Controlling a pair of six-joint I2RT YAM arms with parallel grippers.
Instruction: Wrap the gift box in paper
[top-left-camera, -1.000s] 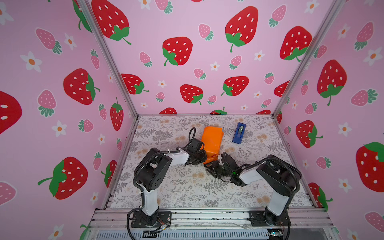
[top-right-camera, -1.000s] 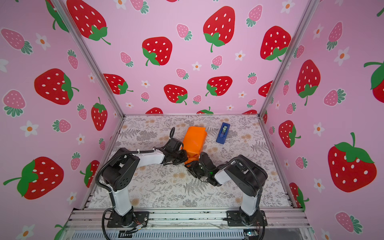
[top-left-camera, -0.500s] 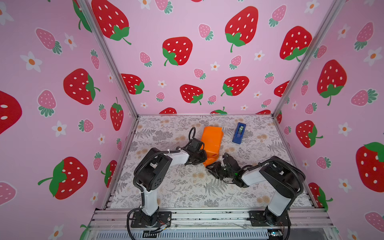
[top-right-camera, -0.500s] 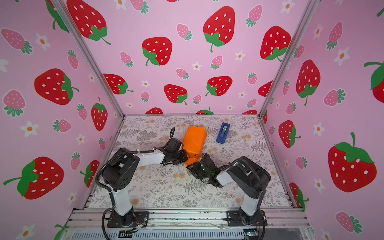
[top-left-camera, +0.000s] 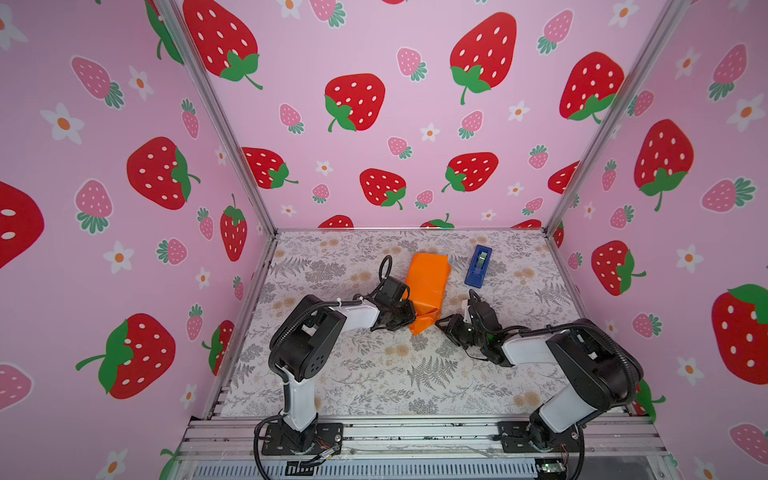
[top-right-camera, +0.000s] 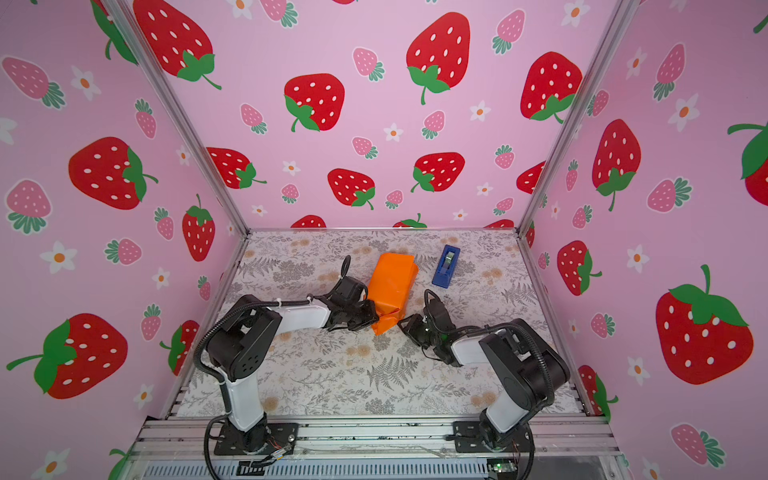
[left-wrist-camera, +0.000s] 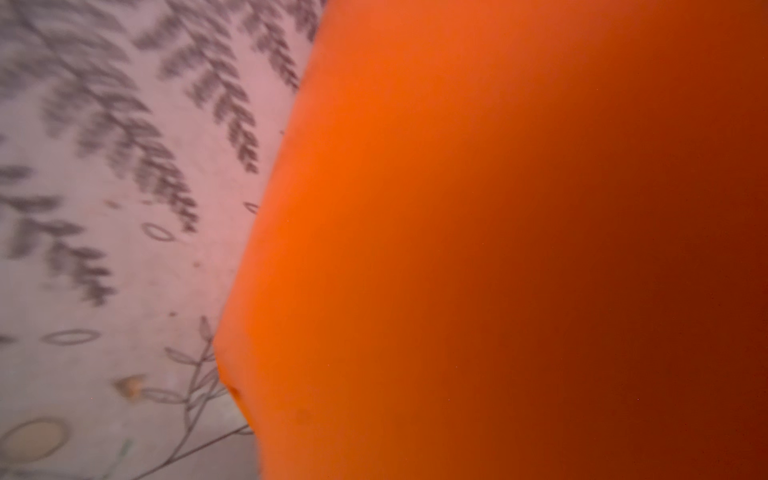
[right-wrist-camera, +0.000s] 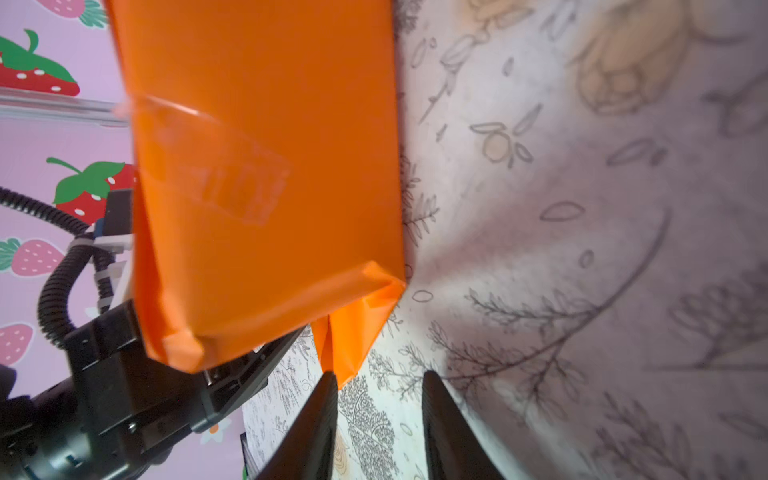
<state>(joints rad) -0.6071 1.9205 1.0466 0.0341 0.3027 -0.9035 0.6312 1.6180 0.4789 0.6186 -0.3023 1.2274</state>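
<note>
In both top views the paper (top-left-camera: 428, 278) hides the gift box: a creased orange parcel on the table (top-left-camera: 374, 374), pointed flap (top-left-camera: 420, 325) trailing. The left gripper (top-left-camera: 406, 319), pressed together, touches its near corner. Left wrist: blurred orange. Right wrist: the right gripper (right-wrist-camera: 380, 399) spread, just short of the flap.

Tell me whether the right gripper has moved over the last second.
Yes. In a top view the right gripper has backed off to the right, away from the paper, judged against the tape dispenser, which stays put.
</note>
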